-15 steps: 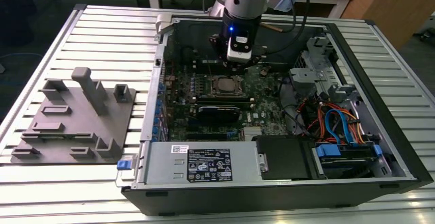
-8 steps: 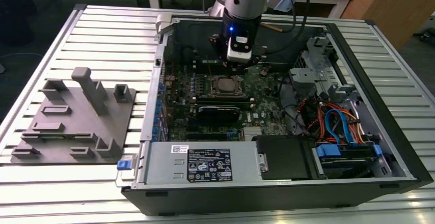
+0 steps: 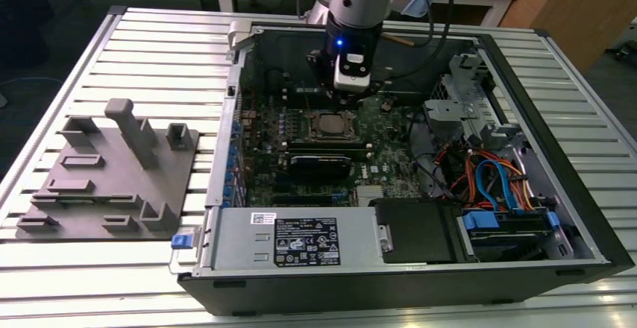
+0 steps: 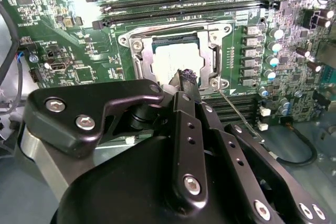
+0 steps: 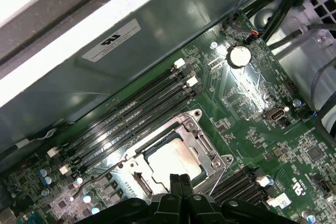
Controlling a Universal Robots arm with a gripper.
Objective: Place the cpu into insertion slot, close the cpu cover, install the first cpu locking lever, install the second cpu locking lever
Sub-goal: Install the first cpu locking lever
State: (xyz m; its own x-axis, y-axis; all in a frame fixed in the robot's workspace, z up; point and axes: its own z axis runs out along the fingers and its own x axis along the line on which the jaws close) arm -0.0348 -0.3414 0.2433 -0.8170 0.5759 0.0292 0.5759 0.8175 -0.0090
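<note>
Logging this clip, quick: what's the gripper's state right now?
Gripper: jaws closed, nothing seen held, tips close over the cpu.

A robotics lab or workshop: an open computer case (image 3: 378, 294) lies on a slatted metal workbench (image 3: 159, 52), a grey fixture plate (image 3: 110, 194) beside it.
</note>
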